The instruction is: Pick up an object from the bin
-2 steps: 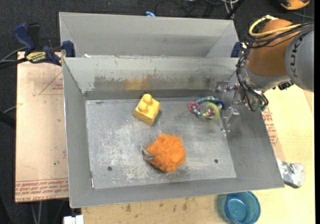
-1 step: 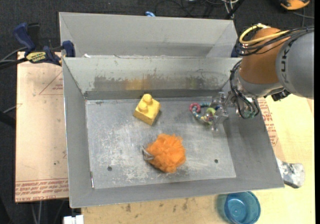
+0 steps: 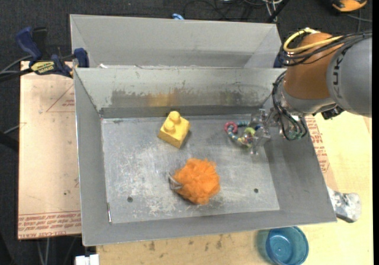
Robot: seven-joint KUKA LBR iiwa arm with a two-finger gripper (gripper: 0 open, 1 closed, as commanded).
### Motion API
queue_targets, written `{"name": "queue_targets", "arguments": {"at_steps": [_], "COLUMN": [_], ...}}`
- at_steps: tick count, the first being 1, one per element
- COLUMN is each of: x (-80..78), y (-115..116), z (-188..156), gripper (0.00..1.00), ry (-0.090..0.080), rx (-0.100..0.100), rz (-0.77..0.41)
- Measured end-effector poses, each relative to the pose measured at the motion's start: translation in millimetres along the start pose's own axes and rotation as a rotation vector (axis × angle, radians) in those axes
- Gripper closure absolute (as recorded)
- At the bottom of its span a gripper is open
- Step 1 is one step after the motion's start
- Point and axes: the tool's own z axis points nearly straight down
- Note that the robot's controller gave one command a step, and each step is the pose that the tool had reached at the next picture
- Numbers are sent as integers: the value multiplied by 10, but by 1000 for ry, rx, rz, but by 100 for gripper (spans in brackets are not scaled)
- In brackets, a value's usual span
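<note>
Blue tub (image 3: 286,245) nearest, round, just outside the bin (image 3: 89,157) by its front right corner. Inside, closest to the front wall: one orange fluffy ball (image 3: 200,182), near the middle of the floor, a small grey scrap (image 3: 174,182) at its left edge, kind not clear. Farther back and slightly left: one yellow block (image 3: 173,130), two studs on top, turned cornerwise to the walls, well apart from the ball. At the back right: one small tangle (image 3: 239,133) of red, green and white bits, flat on the floor near the right wall. Long axis of the tangle roughly across the bin, left to right, right end dipping a little toward the front; red loop at the left end, pointing toward the block. Arm (image 3: 320,80) reaching in over the right wall, orange cover on top, cables hanging below. Jaws low over the floor, right against the tangle's right end; apart or together, cannot tell. Count in the bin: one ball, one block, one tangle, one scrap.
</note>
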Motion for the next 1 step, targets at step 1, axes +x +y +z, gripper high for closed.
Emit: {"name": "queue_targets", "arguments": {"at_steps": [1], "x": [-11], "y": [54], "z": [-1202], "gripper": [100], "ry": [1], "rx": [-1], "rz": [6]}}
